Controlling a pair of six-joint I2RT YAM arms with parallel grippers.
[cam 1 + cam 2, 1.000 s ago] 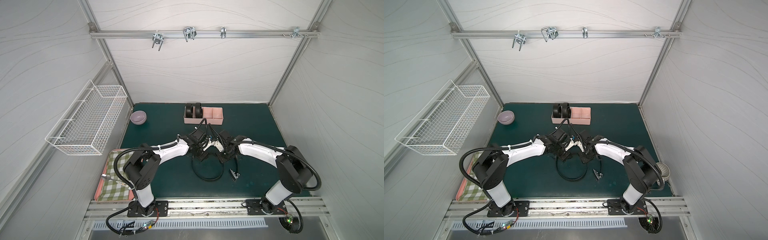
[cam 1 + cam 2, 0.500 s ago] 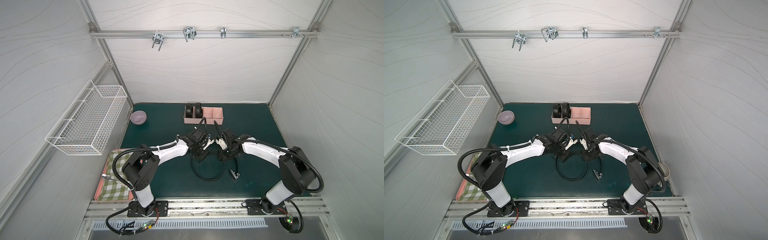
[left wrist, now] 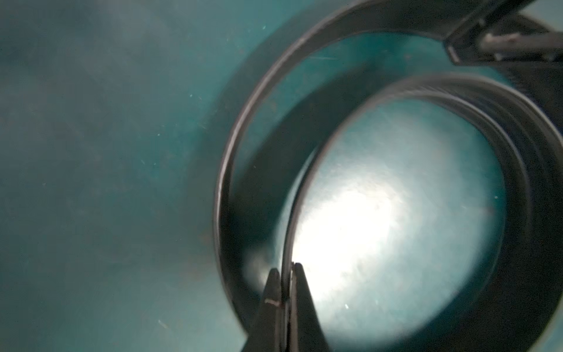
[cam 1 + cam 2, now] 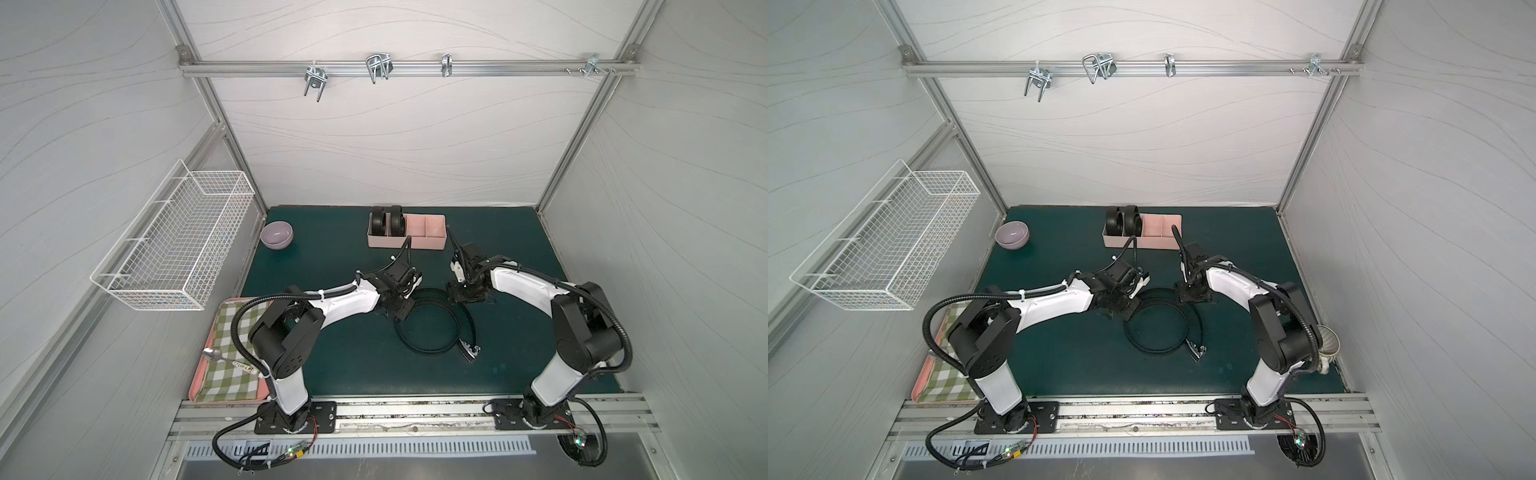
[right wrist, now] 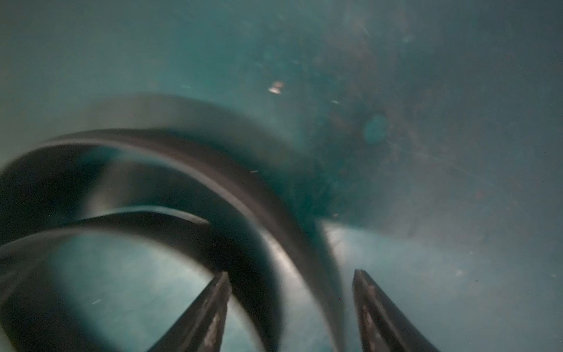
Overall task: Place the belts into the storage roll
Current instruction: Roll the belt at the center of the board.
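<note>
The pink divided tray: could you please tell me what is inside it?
Two coiled belts stand in the two compartments nearest the purple bowl; the other two show bare pink floors. The tray floor under the coils is hidden.

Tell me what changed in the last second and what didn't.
The right gripper opened, letting go of the loose belt, and drew back a little from the left gripper. The left gripper stayed in place, shut on the belt's strap. The belt's loop still lies on the mat, and the two coiled belts remain in the storage roll.
</note>
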